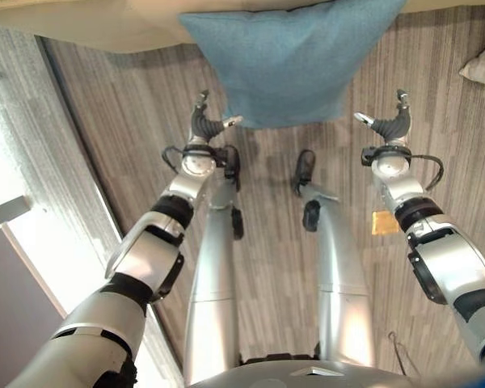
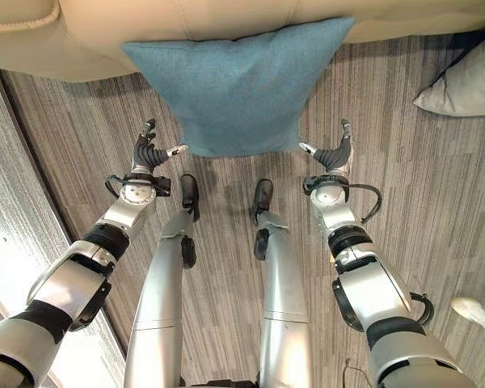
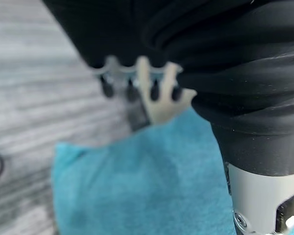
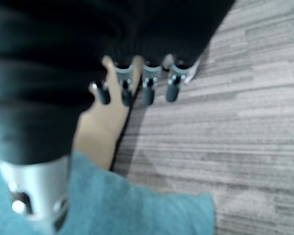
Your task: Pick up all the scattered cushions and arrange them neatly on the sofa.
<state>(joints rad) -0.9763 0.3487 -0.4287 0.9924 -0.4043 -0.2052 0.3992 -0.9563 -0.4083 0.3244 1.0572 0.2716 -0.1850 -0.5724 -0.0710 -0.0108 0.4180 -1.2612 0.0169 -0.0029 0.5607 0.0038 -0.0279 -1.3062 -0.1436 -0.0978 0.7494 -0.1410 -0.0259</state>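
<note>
Teal fabric is what you see first: a blue-green cushion [image 2: 234, 89] leans against the front of the beige sofa [image 2: 178, 24], its top edge up at the seat and its lower edge hanging down over the grey wood-grain floor [image 2: 420, 186]. Your left robot hand [image 2: 152, 149] sits just beside the cushion's lower left corner, and your right robot hand [image 2: 333, 151] sits just beside its lower right corner, so the cushion lies between them. Both are apart from the fabric, with fingers relaxed and spread, thumbs pointing inward toward the cushion, clamped on nothing. In your left wrist view the dark-tipped fingers [image 3: 154, 90] hang loose above the teal cloth, not curled round it; your right wrist view shows the same, fingers [image 4: 148, 88] over bare floor with the cushion's corner beside the wrist. A second, pale grey cushion [image 2: 469, 81] lies on the floor well off to your right, near the sofa's front.
</note>
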